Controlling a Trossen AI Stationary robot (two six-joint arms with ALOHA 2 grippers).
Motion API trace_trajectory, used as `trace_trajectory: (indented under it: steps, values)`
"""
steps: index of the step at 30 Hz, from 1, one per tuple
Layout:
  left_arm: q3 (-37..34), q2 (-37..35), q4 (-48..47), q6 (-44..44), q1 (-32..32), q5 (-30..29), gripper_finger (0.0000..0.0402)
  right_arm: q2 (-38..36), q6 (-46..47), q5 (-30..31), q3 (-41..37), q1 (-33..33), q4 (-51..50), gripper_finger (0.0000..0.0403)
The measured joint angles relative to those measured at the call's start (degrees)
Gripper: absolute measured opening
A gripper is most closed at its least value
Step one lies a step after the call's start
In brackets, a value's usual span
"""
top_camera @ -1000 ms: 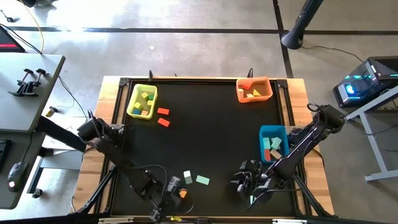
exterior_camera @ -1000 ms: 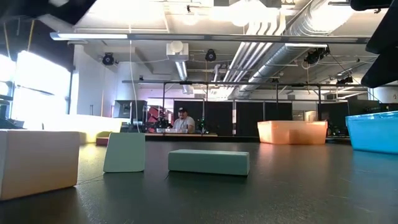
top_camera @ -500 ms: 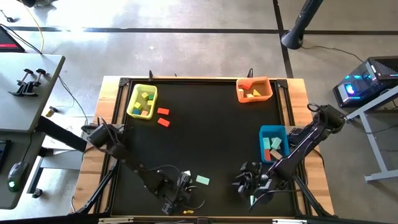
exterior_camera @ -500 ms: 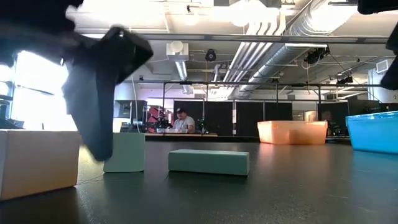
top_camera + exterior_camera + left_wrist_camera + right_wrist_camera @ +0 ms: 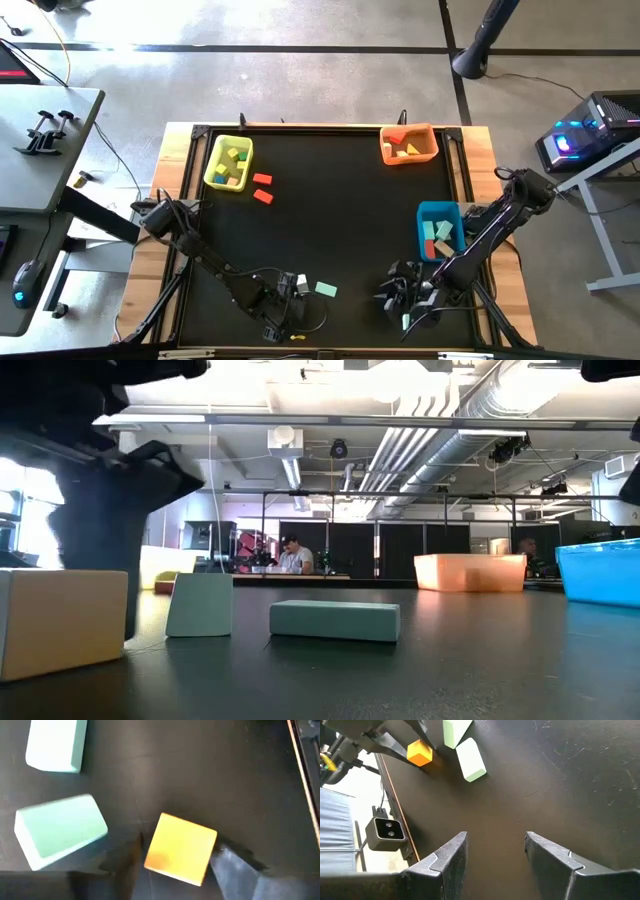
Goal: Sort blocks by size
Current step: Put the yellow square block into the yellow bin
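Left hand (image 5: 177,862) straddles small orange wooden cube (image 5: 181,848), fingers apart, seemingly not clamped. Light, rigid; grip flat opposite faces. Right hand (image 5: 495,855) open, idle over desk (image 5: 340,220).

- The high view looks straight down from above the black table (image 5: 330,210), taking in all of it and the floor around.
- The low view sits at table-top height on the near edge, facing level across into the room; the orange bin (image 5: 470,572) stands far off.
- The left wrist view looks close down on the orange cube (image 5: 181,848).
- The right wrist view looks across the table from farther back and shares that cube and the two mint blocks (image 5: 470,759) with the left wrist and low views.
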Motion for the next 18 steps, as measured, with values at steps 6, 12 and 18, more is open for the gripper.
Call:
trace_trajectory:
  steps: [6, 12, 18]
  values:
    - [0.02, -1.00, -5.02, -7.61, 0.12, 1.73, 0.0124, 0.00, -0.02, 0.02, 0.00, 0.00, -1.28, 0.0193]
    - [-0.11, -6.34, -16.19, -11.14, 1.26, -4.70, 0.0105, 0.00, -0.02, 0.28, 0.00, 0.00, -1.97, 0.0193]
    - [-0.11, -17.97, -26.48, -14.06, 5.19, -10.56, 0.0105, 0.00, 0.07, 1.46, 0.01, -0.25, -2.28, 0.0193]
